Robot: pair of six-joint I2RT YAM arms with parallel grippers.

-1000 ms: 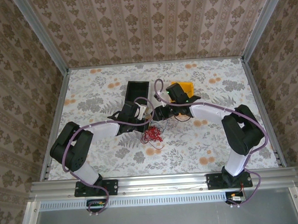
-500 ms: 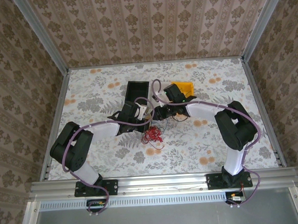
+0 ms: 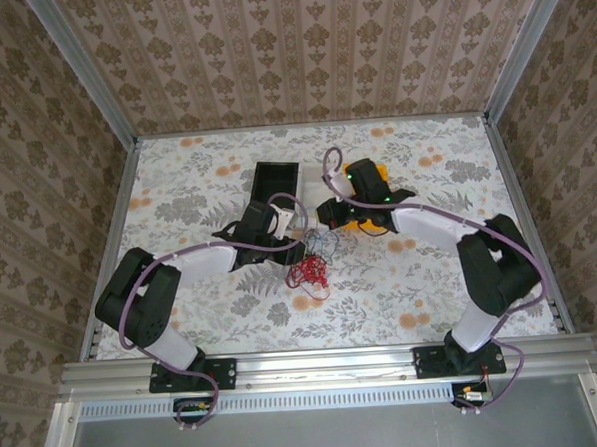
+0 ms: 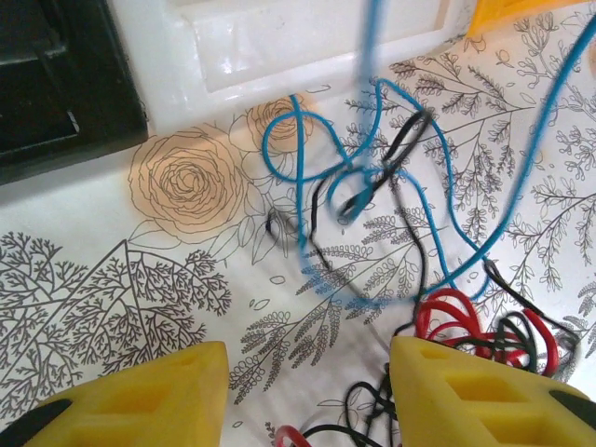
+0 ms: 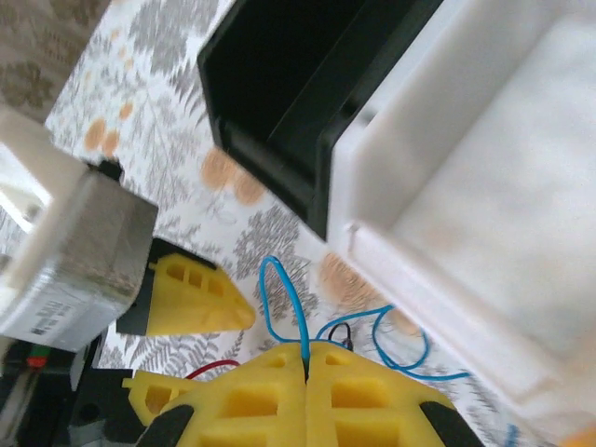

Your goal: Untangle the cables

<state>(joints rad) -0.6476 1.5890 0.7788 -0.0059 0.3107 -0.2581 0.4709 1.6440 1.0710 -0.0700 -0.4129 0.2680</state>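
The right gripper (image 5: pixel 305 372) is clamped on a blue cable (image 5: pixel 282 296), which runs into the seam between its yellow fingers at the bottom of the right wrist view. We judge it holds this strand raised so that the loops hang free of the heap. The left gripper (image 4: pixel 307 400) has its fingers apart with nothing between them. It is low over the table (image 3: pixel 432 287), just beside the red and black cables (image 4: pixel 461 321) at the lower right of its own view. We think it is placed there to pin or pick at the heap while the blue strand is drawn out.

In the top view the cables (image 3: pixel 307 272) lie as a small red knot near the middle of the frame, between the two arms and below the black bin (image 3: pixel 274 180). A white tray (image 5: pixel 484 186) sits against that bin.

The blue loops cross a black strand, and we cannot tell which passes over which. The heap's lower part is cut off by the frame edge and by the left gripper's finger. The blue strand blurs out at the top of the left wrist view.
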